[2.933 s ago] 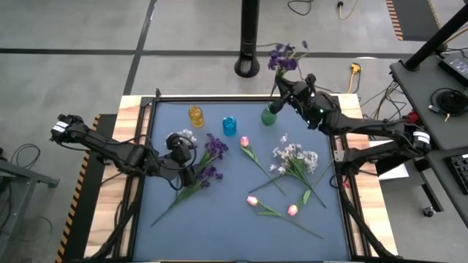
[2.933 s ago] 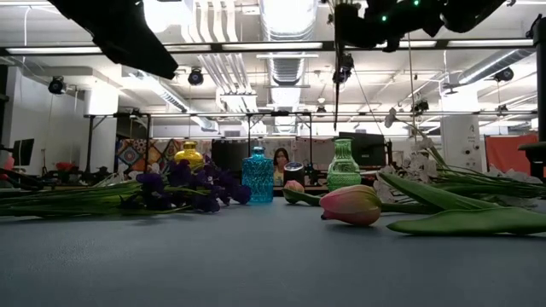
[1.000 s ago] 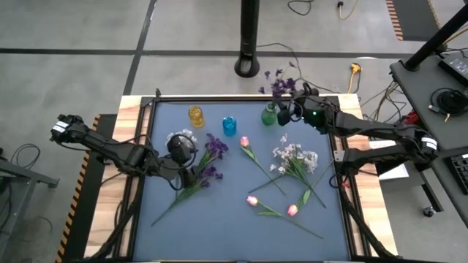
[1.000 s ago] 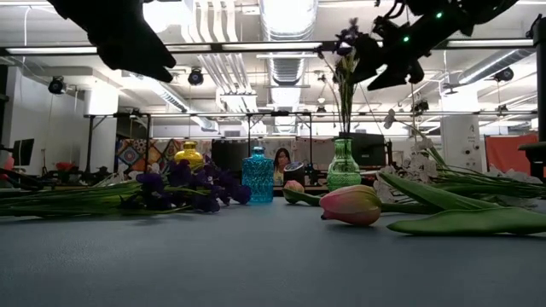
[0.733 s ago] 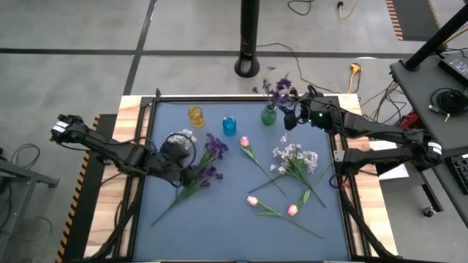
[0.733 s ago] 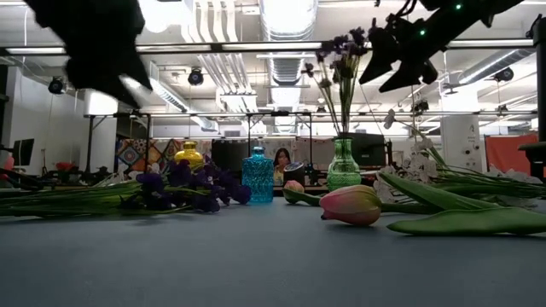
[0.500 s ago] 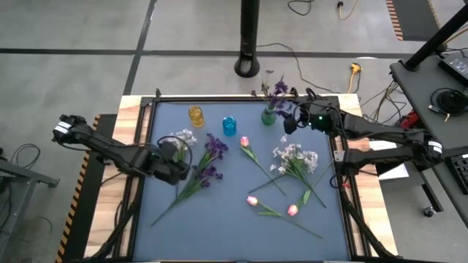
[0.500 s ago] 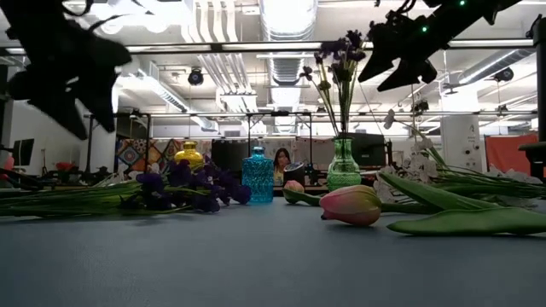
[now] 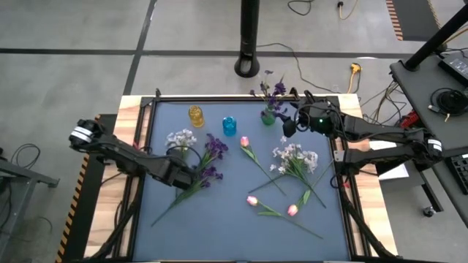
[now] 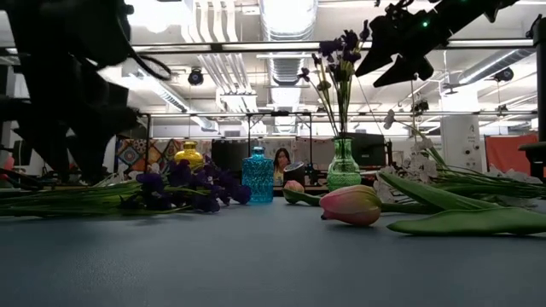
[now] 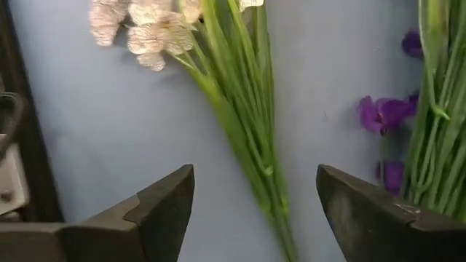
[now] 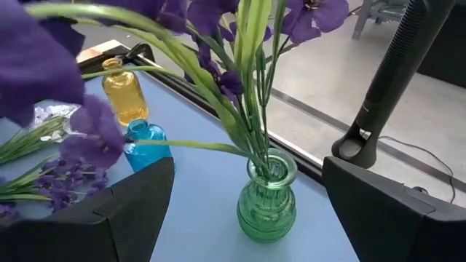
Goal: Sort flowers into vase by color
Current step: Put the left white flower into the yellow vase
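A purple stem (image 9: pixel 273 90) stands upright in the green vase (image 9: pixel 268 116) at the far edge of the counter (image 9: pixel 234 219), its blooms above the neck. The right claw (image 9: pixel 288 126) hovers just beside that vase with its fingers spread wide and nothing between them; its wrist view looks past both fingers at the green vase (image 12: pixel 266 204), the blue vase (image 12: pixel 148 144) and the amber vase (image 12: pixel 119 91).

The left claw (image 9: pixel 183 175) sits low over the counter's left half, fingers wide apart and empty, straddling the green stalks of a white-lavender sprig (image 11: pixel 156 25) that lies flat; dark purple blooms (image 11: pixel 387 111) lie just beside it. From above, the loose purple stems (image 9: pixel 206 164) lie near the left claw, white-lavender sprigs (image 9: pixel 295 158) lie right of centre, and pink tulips (image 9: pixel 252 200) lie nearer the front edge.

No brand, label or writing can be read on the vases or arms
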Controlling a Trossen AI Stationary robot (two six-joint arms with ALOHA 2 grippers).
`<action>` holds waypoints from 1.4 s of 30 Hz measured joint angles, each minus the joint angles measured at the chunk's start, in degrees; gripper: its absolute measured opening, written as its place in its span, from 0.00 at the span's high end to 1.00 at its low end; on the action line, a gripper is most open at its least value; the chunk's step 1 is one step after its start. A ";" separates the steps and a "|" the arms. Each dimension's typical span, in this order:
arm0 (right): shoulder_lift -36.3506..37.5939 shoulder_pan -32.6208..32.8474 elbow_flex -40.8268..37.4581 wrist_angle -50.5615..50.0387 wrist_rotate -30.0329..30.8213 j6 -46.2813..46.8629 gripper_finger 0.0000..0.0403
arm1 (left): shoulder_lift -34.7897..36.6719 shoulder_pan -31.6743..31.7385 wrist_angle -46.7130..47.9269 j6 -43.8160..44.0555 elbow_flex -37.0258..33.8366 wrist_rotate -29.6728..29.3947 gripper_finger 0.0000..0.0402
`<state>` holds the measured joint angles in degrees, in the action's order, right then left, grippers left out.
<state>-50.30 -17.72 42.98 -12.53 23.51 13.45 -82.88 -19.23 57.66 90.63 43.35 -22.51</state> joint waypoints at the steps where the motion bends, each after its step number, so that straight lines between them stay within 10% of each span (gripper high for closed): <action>1: 0.00 0.01 0.00 0.01 -0.01 -0.01 0.15 | -0.74 0.42 -1.04 -0.15 0.00 -0.01 0.36; 28: -0.02 5.12 0.00 -0.01 0.02 -0.02 0.15 | -8.10 4.84 -3.52 -0.68 0.02 2.33 0.96; 42: -0.02 5.12 0.00 0.86 0.02 -1.46 0.15 | 1.40 2.44 0.85 -9.11 5.17 -1.95 0.99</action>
<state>-50.33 -12.60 42.98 -11.66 23.53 11.99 -81.48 -16.79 58.51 81.53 48.52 -24.46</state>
